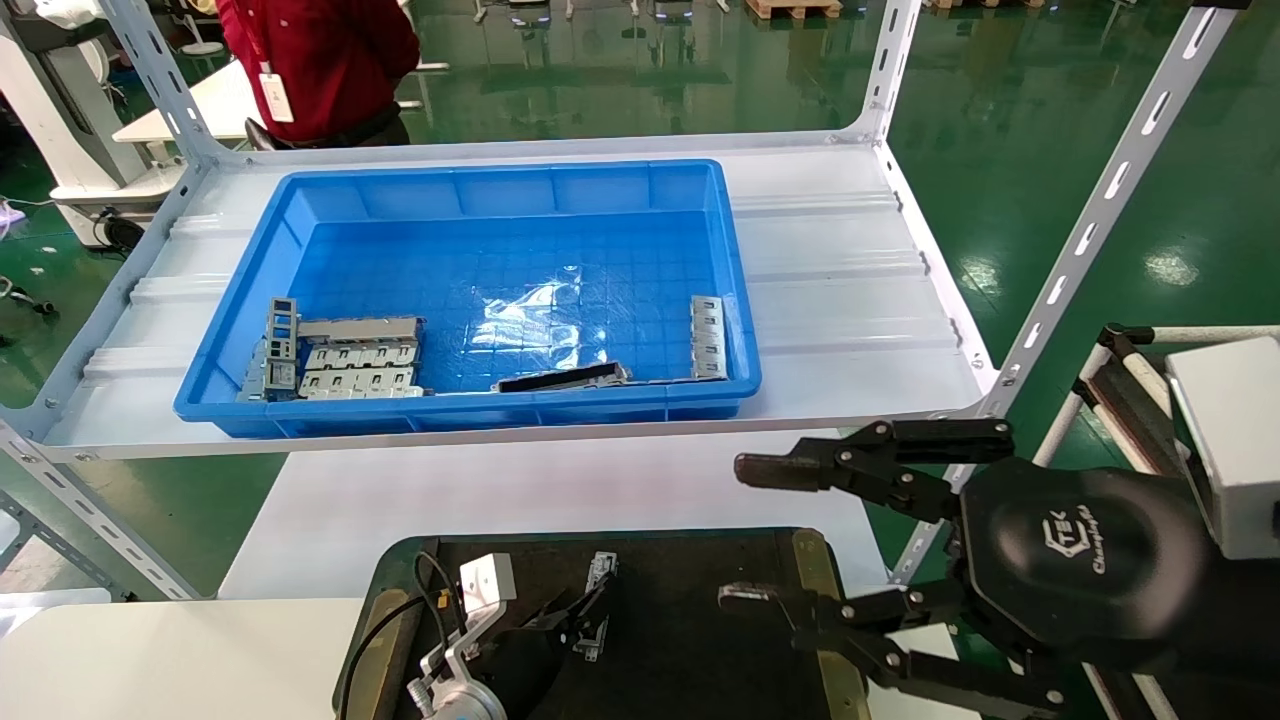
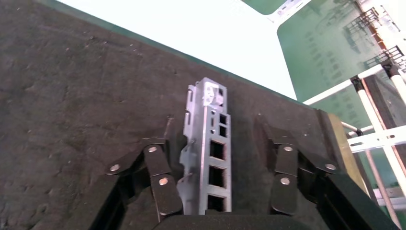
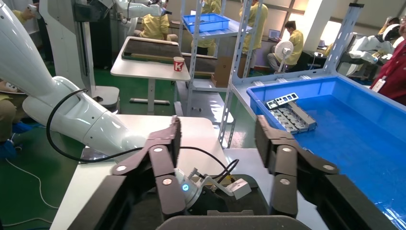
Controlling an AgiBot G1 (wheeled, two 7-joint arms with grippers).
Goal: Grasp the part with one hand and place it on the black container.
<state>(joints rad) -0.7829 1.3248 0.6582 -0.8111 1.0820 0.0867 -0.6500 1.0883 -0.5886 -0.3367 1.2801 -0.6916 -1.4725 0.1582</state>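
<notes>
The part (image 2: 207, 143), a narrow silver-grey bar with square cut-outs, lies flat on the black container (image 2: 72, 96). My left gripper (image 2: 215, 124) is open around it, one finger close beside the bar and the other well clear. In the head view the part (image 1: 602, 568) and left gripper (image 1: 585, 610) sit low over the black container (image 1: 700, 620). Its brass strip (image 1: 815, 580) runs along the right side. My right gripper (image 1: 738, 533) hangs open and empty over the container's right edge. It shows open in its own view (image 3: 218, 124).
The big blue bin (image 1: 470, 180) stands on the white shelf behind. It holds stacked grey pieces (image 1: 350, 365), a dark strip (image 1: 560, 378) and another silver bar (image 1: 707, 335). A slanted shelf post (image 1: 1090, 220) rises at the right. A person in red (image 1: 320, 60) stands behind.
</notes>
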